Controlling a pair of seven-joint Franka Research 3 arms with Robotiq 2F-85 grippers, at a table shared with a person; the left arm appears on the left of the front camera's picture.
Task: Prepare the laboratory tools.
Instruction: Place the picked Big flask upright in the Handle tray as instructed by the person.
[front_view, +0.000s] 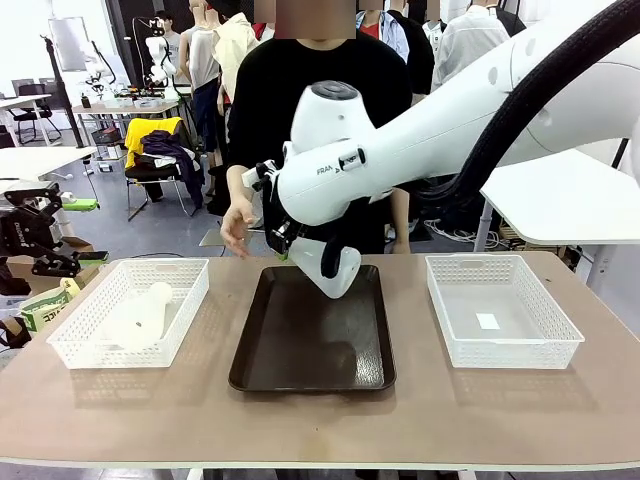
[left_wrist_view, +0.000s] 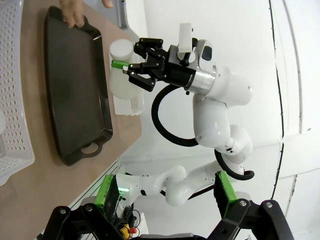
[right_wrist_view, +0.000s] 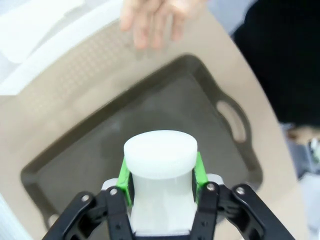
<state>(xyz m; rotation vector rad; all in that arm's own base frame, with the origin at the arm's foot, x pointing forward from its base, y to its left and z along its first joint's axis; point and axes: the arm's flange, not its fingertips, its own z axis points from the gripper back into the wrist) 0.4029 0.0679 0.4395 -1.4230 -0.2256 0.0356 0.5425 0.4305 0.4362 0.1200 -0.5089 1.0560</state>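
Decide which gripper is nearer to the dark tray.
Right. The right gripper hangs over the tray, its fingers shut on a flask. The left gripper is open and empty, well back from the tray, off to one side.

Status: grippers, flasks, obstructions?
Left gripper open. Right gripper shut on frosted white conical flask, above dark brown handled tray. Second flask lying in left white mesh basket. Person's hand near tray's far rim.

Front view faces the person (front_view: 300, 100) across the table (front_view: 320, 425); both wrist views share flask (right_wrist_view: 160, 160) and tray (right_wrist_view: 85, 160), right nearest.
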